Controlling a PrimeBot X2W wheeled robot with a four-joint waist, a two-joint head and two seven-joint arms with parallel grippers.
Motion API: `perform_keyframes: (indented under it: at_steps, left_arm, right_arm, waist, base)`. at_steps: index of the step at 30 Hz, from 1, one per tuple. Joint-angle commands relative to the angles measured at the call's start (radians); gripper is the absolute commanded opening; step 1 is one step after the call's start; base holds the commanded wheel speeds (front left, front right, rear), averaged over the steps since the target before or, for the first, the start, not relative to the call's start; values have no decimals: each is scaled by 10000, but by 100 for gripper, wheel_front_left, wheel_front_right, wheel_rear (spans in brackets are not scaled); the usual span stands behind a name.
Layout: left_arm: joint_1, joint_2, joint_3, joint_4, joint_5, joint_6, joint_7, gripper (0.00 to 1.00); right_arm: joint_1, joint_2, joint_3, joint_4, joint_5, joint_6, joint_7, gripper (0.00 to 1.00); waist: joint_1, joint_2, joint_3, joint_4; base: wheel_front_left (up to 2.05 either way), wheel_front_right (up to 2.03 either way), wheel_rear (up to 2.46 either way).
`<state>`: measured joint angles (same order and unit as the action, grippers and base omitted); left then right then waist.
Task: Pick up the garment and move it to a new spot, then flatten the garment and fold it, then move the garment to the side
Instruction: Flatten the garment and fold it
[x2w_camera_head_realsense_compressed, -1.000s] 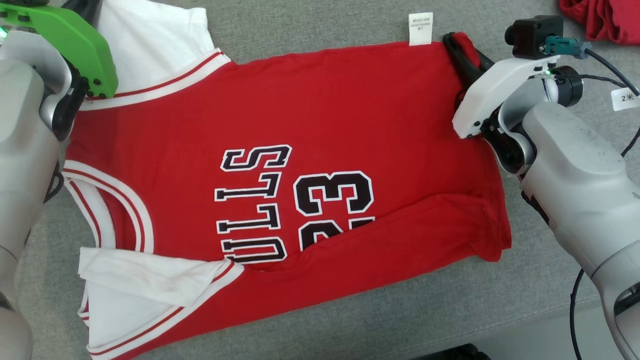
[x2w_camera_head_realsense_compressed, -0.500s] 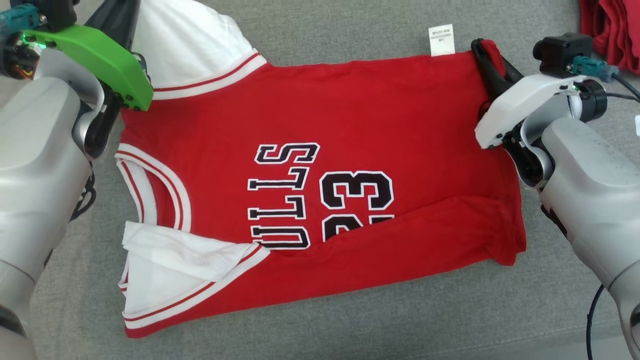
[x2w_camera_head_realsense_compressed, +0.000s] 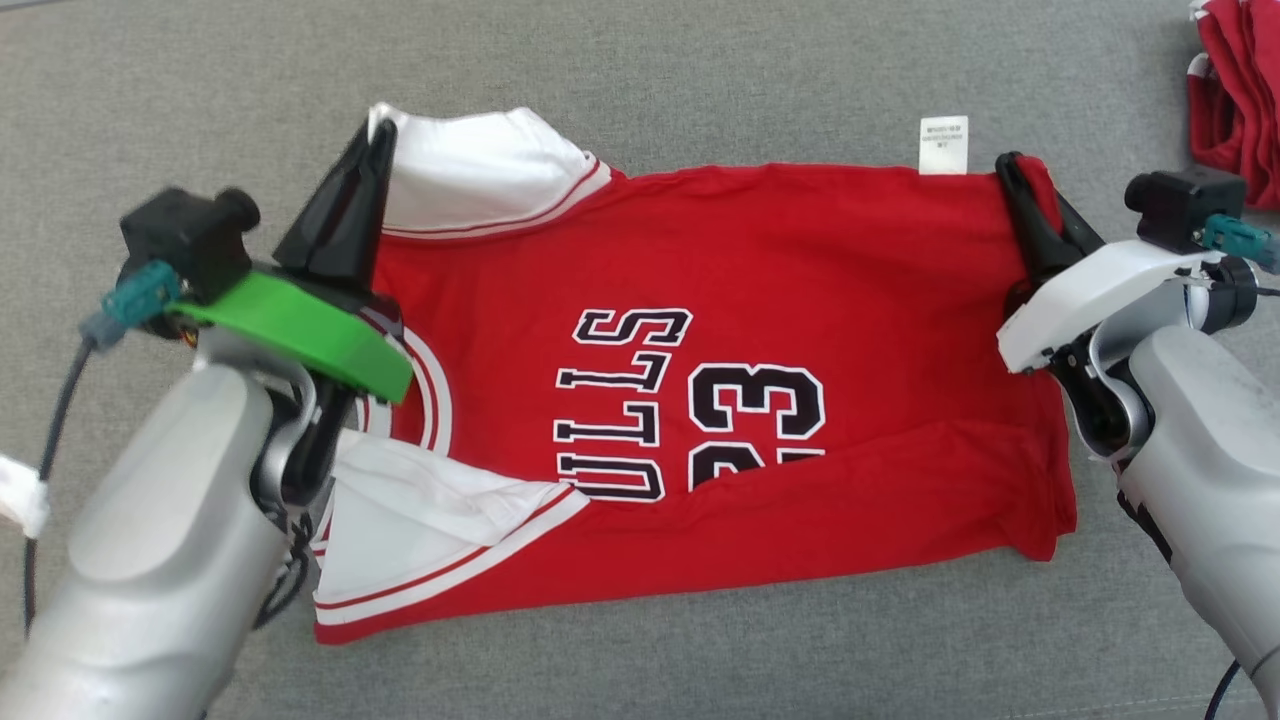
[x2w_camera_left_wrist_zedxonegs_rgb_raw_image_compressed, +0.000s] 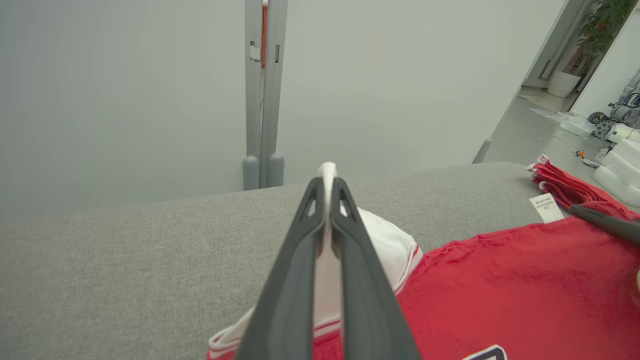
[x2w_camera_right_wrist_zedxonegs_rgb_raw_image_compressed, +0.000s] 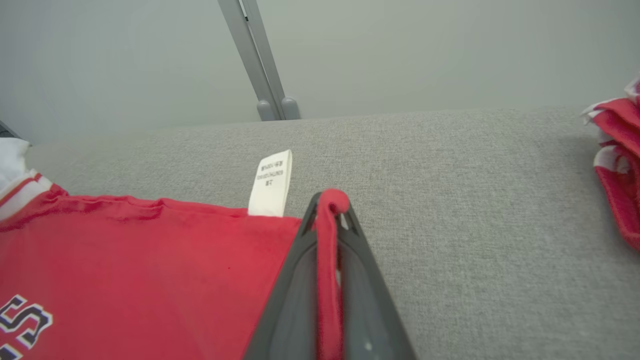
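Over on the left, the left claw (x2w_camera_head_realsense_compressed: 377, 138) is pressed together on the white sleeve (x2w_camera_head_realsense_compressed: 480, 170) at the far left corner of the garment (x2w_camera_head_realsense_compressed: 780, 270); the left wrist view shows it plainly, the left claw (x2w_camera_left_wrist_zedxonegs_rgb_raw_image_compressed: 327, 176) with a strip of white cloth pinched between its two dark fingers (x2w_camera_left_wrist_zedxonegs_rgb_raw_image_compressed: 295, 280). The garment, a red jersey with black-and-white lettering and the number 23, lies spread on the grey counter (x2w_camera_head_realsense_compressed: 700, 60), collar end toward the left arm, hem end toward the right arm; a second white sleeve (x2w_camera_head_realsense_compressed: 430, 530) sits crumpled at the near left corner, its red-striped trim turned up. Along the near edge a band of red cloth is folded over and covers the lower part of the lettering and the number. Moving right, a small white label (x2w_camera_head_realsense_compressed: 944, 146) sticks out flat from the far edge; just beside it the right claw (x2w_camera_head_realsense_compressed: 1014, 166) is clamped shut on the far right corner, and in the right wrist view the right claw (x2w_camera_right_wrist_zedxonegs_rgb_raw_image_compressed: 330, 199) has a ridge of red cloth squeezed between its fingers. Far right, well apart from the garment, a pile of red clothes (x2w_camera_head_realsense_compressed: 1228, 110) rests on the counter.
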<state>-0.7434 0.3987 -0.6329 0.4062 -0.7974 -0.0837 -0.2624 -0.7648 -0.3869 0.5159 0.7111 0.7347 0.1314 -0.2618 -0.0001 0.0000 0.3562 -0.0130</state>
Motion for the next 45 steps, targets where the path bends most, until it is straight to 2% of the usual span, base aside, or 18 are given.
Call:
perform_keyframes:
  at_steps: [1,8,16,22,23,24,25,26,27,35,45]
  left_arm:
    - [475,-86,215,-271,208,85,-25,0]
    - [2941,-727,1427,-1597,987,340,-26,0]
    - [4894,-1374,2580,-2336,1582,391,-25,0]
    - [6114,-1891,3281,-2516,1791,250,-27,0]
    - [6293,-1957,3313,-2469,1877,203,-25,0]
    - [6407,-2008,3349,-2436,1942,197,-27,0]
    - [6514,-2066,3430,-2422,2062,210,-27,25]
    - [6604,-2118,3499,-2425,2165,226,-27,46]
    - [6743,-2189,3580,-2410,2251,235,-25,100]
    - [7185,-2636,4351,-2597,3159,211,-27,100]
    - [7203,-3225,6281,-3887,5641,400,-15,100]
  right_arm:
    - [291,-31,-173,-120,-102,-18,-36,0]
    - [1415,39,-906,-584,-416,-18,-32,0]
    - [2337,172,-1733,-1032,-598,-18,-33,0]
    - [3122,340,-2211,-1623,-636,-18,-34,0]
    - [3271,345,-2316,-1764,-649,-18,-34,41]
    - [3406,367,-2405,-1875,-650,-18,-34,91]
    - [3573,399,-2530,-2042,-630,-18,-34,100]
    - [3705,420,-2610,-2184,-624,-18,-34,100]
    - [3876,436,-2727,-2349,-610,-18,-34,100]
    - [4956,494,-3457,-3402,-774,-18,-34,100]
    - [5292,677,-3442,-2694,-666,-16,-34,100]
  waist:
    - [1,0,-240,192]
    - [1,0,-644,292]
    - [1,0,-917,322]
    - [1,0,-1107,359]
    - [1,0,-1140,367]
    - [1,0,-1170,375]
    - [1,0,-1209,379]
    - [1,0,-1235,378]
    - [1,0,-1282,383]
    - [1,0,-1553,364]
    - [1,0,-1758,415]
  base:
    - [0,0,0]
    - [0,0,0]
    - [0,0,0]
    - [0,0,0]
    - [0,0,0]
    - [0,0,0]
    - [0,0,0]
    - [0,0,0]
    - [0,0,0]
    - [0,0,0]
    - [0,0,0]
